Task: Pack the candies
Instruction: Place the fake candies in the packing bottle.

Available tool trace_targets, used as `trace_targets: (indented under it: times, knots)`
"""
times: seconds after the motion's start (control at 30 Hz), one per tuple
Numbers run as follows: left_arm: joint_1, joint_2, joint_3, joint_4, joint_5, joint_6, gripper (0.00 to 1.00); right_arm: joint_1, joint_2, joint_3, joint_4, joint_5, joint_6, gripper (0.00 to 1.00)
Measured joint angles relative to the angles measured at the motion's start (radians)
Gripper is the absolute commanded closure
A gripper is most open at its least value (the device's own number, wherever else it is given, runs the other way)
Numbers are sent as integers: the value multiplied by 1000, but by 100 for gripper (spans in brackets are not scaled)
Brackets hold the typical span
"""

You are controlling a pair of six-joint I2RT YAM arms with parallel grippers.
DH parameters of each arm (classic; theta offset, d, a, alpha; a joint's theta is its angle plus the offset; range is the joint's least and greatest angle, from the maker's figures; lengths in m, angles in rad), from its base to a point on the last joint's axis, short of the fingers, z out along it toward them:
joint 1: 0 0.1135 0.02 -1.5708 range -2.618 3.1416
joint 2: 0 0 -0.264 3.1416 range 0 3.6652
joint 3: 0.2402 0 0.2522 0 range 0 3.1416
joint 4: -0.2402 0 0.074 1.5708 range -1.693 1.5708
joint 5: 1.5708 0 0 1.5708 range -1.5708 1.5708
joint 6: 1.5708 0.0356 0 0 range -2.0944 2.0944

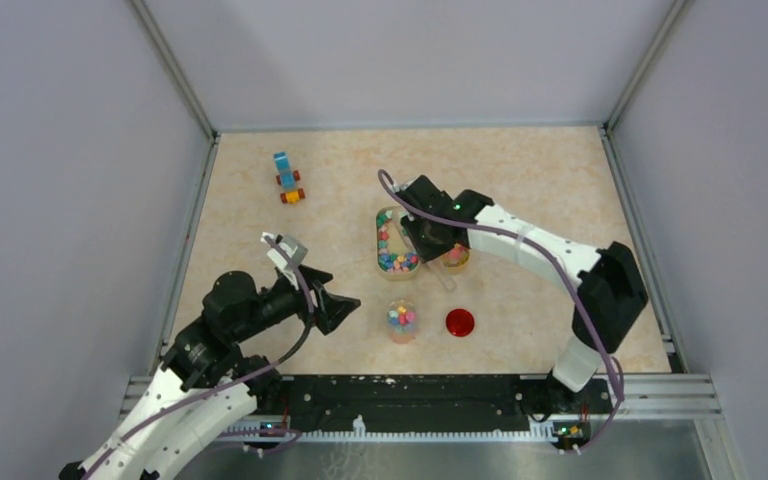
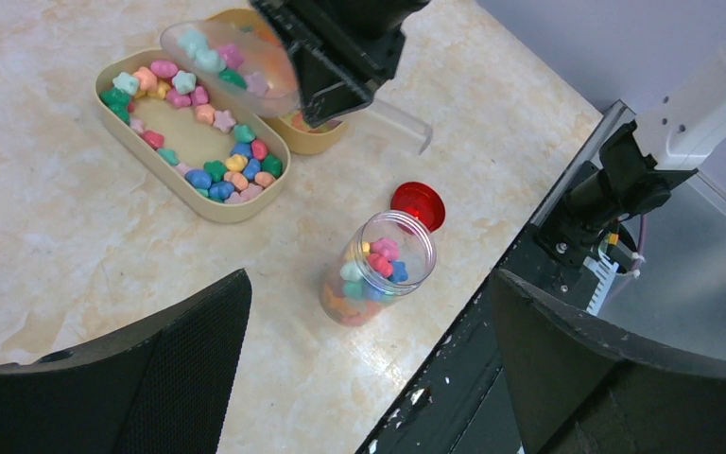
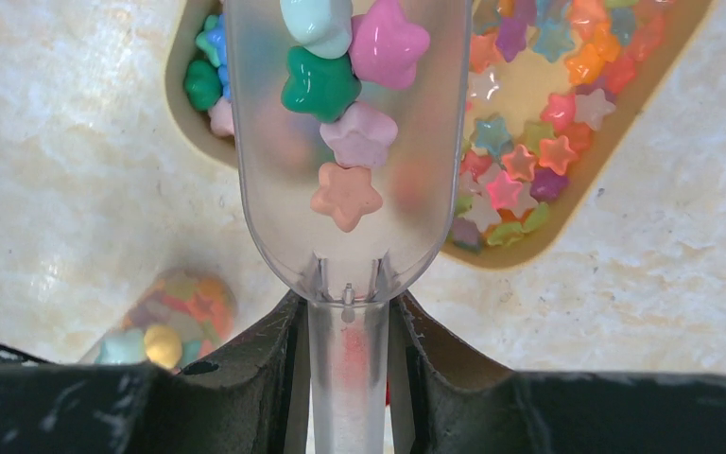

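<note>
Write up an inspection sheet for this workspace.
Surface: beige marbled table; no loose candies seen.
Job's things: candies in an oval tray; more in the clear scoop and the open jar; red lid beside the jar.
Clutter: toy vehicle at the far side.
Grippers: left gripper open, empty; right gripper shut on the scoop's handle.
Cables: purple cable along each arm; no snag seen.
Surroundings: grey walls; nothing else seen.

A beige marbled table (image 1: 520,170) carries a blue-and-orange toy vehicle (image 1: 287,178) at the far left. An oblong tan tray (image 1: 379,245) of candies (image 1: 397,262) sits mid-table, a smaller tan dish (image 1: 457,262) just beside it. Nearer stands an open clear jar (image 1: 401,322), with a red lid (image 1: 459,322) beside it.
</note>
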Motion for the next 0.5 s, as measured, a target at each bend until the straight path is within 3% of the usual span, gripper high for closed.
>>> trace_targets:
  times: [0.5]
  knots:
    - [0, 116, 0, 62, 30, -50, 1, 53, -402, -224, 28, -51, -234, 100]
